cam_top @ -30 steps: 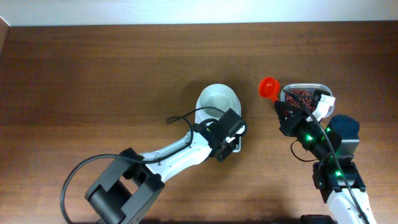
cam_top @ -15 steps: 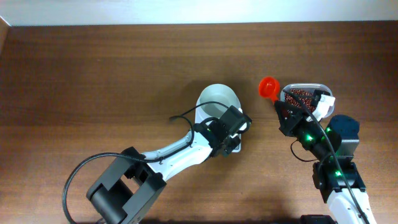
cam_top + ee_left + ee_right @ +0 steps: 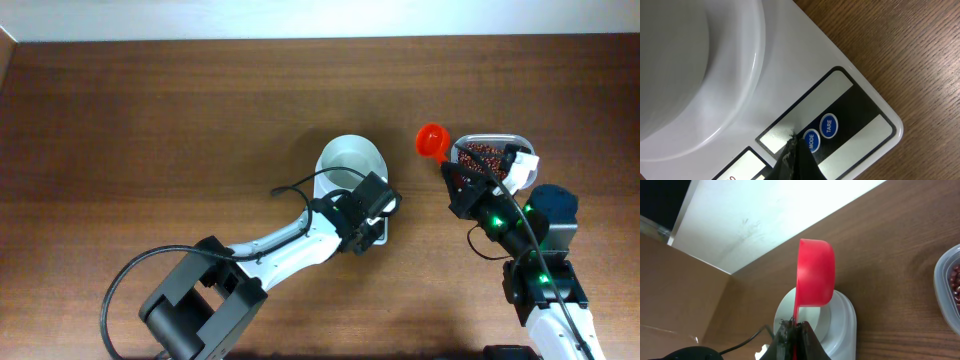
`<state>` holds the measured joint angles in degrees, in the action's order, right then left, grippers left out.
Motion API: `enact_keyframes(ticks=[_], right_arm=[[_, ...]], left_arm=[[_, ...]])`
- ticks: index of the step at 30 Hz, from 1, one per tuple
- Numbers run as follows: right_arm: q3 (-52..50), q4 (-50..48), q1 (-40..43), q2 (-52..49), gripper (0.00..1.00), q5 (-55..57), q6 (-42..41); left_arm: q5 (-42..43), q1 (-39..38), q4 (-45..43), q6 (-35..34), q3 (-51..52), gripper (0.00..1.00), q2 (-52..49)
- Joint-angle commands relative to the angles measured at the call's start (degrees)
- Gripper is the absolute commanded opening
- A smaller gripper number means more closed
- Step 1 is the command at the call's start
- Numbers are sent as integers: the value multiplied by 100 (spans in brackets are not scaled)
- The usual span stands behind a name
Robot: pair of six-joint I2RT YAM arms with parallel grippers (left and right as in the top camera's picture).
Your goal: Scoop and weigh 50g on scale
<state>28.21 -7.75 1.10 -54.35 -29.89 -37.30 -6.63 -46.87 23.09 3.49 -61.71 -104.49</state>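
Left arm (image 3: 270,250) comes in from the bottom left of the wooden table (image 3: 150,120) and reaches the scale (image 3: 348,165) at mid-table. Left gripper (image 3: 370,215) sits over the scale's control panel, fingers (image 3: 790,155) clenched together with nothing between them. In the left wrist view the tip is down at the panel, just beside the blue MODE button (image 3: 810,141). Can't tell if it's actually touching. TARE button (image 3: 828,125) is right next to MODE, on the far side from the tip. The round white bowl (image 3: 685,65) sits on the platform above the panel. Only a corner of the display (image 3: 737,167) shows, and it's unreadable.

Right of the scale, the red measuring scoop (image 3: 431,138) is held off the table between the scale and the tub. Right gripper (image 3: 452,172) is clamped on the scoop handle. In the right wrist view the cup is seen from the side, so I can't see the contents from there.

The red-brown beans (image 3: 485,155) are in the clear plastic tub (image 3: 500,138) at the right, just beside the right gripper and well apart from the scale.
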Motion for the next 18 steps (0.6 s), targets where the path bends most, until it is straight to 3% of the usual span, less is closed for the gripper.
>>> enact_keyframes(ticks=[1, 18], right_arm=[[96, -22, 48, -9, 4, -35, 68], [96, -22, 48, -9, 4, -31, 70]], left_arm=[[35, 15, 13, 68, -20, 0, -63], [17, 15, 94, 70, -20, 0, -170]])
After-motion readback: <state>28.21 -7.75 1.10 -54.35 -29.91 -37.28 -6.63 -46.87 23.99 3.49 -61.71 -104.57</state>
